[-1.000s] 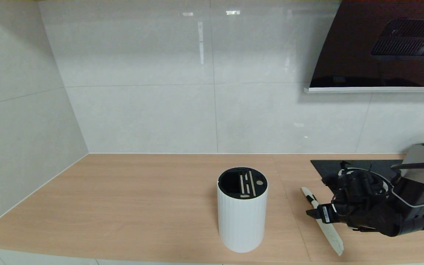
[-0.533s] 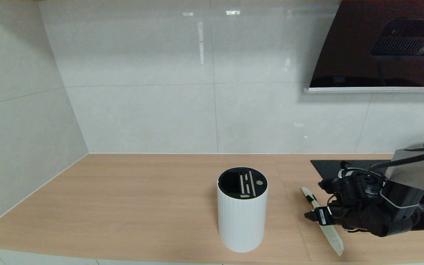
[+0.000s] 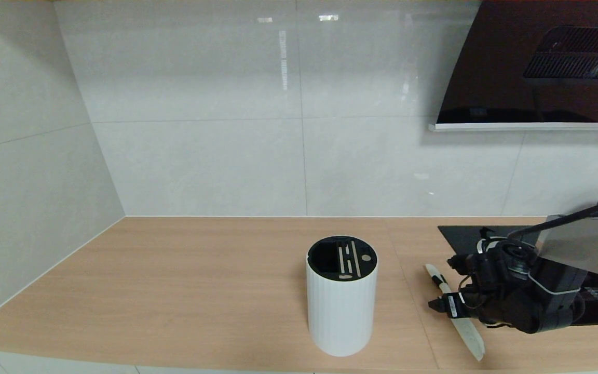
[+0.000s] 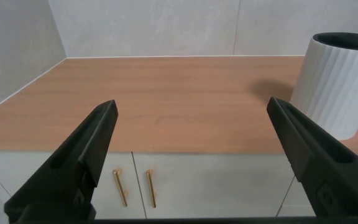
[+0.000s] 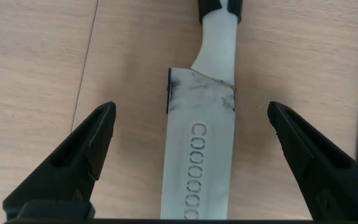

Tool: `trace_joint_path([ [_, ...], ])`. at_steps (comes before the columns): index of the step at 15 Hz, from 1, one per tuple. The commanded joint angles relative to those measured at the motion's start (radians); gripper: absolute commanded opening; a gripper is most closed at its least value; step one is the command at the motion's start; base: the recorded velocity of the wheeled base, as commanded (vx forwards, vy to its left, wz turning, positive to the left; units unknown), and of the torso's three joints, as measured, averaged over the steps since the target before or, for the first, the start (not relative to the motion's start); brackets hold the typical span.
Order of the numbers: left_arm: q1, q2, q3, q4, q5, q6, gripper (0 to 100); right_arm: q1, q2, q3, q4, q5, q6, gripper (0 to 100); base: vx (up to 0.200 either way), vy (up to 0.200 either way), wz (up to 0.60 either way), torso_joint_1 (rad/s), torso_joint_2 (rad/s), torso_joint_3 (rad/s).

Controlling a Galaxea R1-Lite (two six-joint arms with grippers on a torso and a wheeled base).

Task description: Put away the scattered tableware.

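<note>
White knife [image 3: 468, 335] lying flat on the wood-grain desk [image 3: 200, 270], well right of centre. Handle end toward the tiled back wall [image 3: 200, 156]; blade tip toward the front edge, stopping just short of it. Black collar partway along the handle.

Right end effector [image 3: 442, 305] open, positioned low over the knife near the handle-blade junction. In the right wrist view [image 5: 194, 168], one finger [image 5: 73, 162] on each side of the blade, bare wood visible between each finger and the blade edge, no contact with the knife. Height above the desk: cannot tell.

Left end effector [image 4: 191, 165] open, holding nothing, stationed out past the front edge of the desk above desk-top level. Faces the tiled wall across the desk, with the cabinet doors [image 4: 179, 186] in view below that edge, fitted with two brass handles [image 4: 120, 186].

White ribbed holder [image 3: 341, 306] standing upright near the front edge, left of the knife and apart from it. Black top with one large opening and several narrow slots. Same holder [image 4: 340, 81] in the left wrist view.

Strip of wood between holder and knife. Wide run of wood from the holder to the left side wall [image 3: 29, 182] and back to the tiled wall.

Black cooktop [image 3: 465, 236] set into the desk on the right, its near corner close to the knife handle. Dark range hood [image 3: 538, 67] mounted on the wall above.
</note>
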Motion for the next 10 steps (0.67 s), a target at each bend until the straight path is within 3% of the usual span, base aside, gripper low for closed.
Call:
trace_joint_path([
  [1,0.000,0.000,0.000,0.000,0.000,0.000,100,0.000,0.012,-0.008,0.000,-0.001,0.000,100,0.000,0.000,0.00,0.000,0.00,0.000],
  [10,0.000,0.000,0.000,0.000,0.000,0.000,100,0.000,0.052,-0.050,0.000,-0.056,0.002,100,0.000,0.000,0.00,0.000,0.00,0.000],
])
